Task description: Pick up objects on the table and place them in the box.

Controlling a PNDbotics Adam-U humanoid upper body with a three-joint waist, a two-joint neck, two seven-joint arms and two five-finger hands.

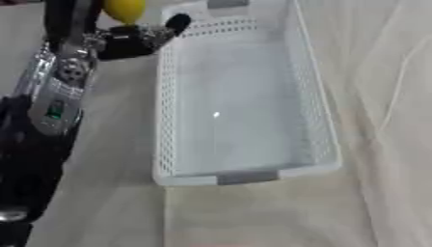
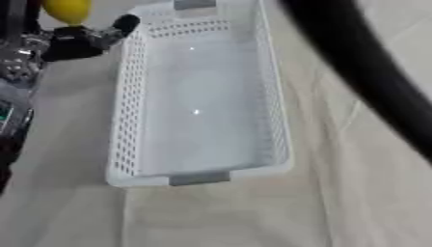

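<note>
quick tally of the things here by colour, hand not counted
yellow: 1, the round yellow object at the left hand, outside the basket
white: 1, the perforated basket with grey handles, nothing visible inside
total: 2

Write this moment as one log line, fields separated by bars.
left hand: at yellow object, grasp unclear | white basket: empty | right hand: not seen
</note>
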